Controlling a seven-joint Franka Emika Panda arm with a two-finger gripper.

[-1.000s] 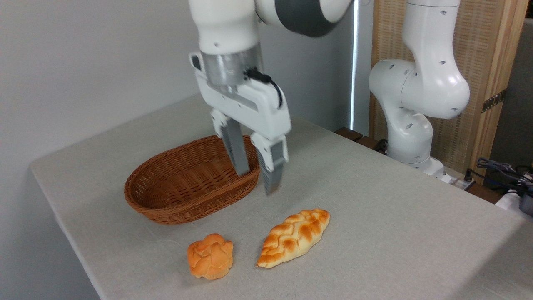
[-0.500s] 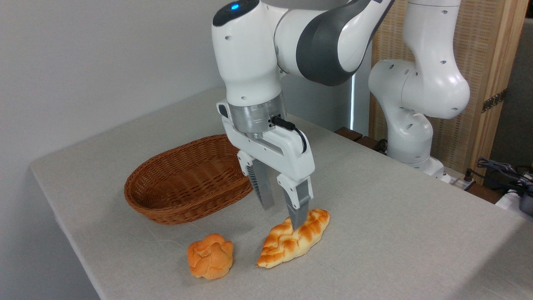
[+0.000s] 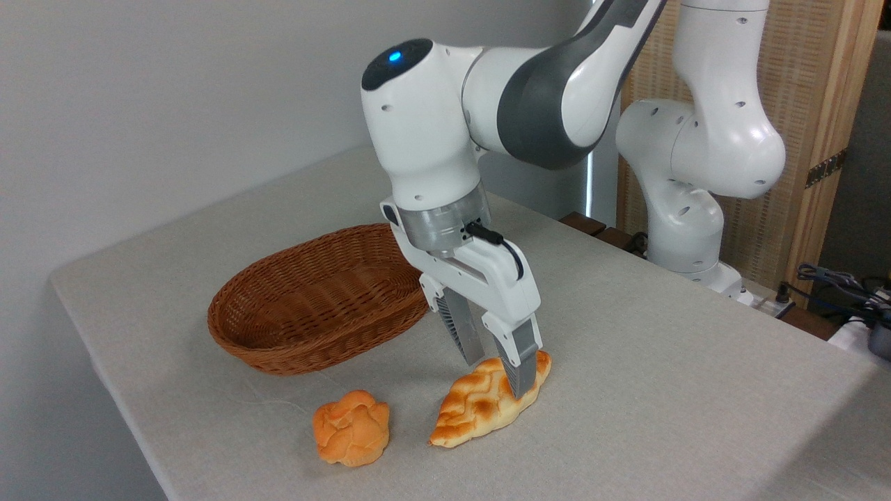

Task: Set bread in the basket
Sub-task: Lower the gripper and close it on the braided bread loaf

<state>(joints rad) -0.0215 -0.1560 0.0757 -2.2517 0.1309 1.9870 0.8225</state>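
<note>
The braided bread [image 3: 473, 410] lies on the table in front of the wicker basket [image 3: 313, 306], pointing from lower left to upper right. My gripper [image 3: 495, 379] is low over its upper right half, fingers open and straddling the loaf. One finger [image 3: 521, 369] stands in front of the loaf; the other is behind it. The jaws have not closed on the loaf. The basket holds nothing and sits to the left of the gripper.
A small round orange bun [image 3: 351, 436] lies left of the bread near the table's front edge. The robot base [image 3: 686, 209] stands at the back right, with cables [image 3: 835, 285] beyond the table's right edge.
The gripper has come down and to the right from over the basket's rim to the bread, and its open fingers now straddle the loaf. The bread has not moved.
</note>
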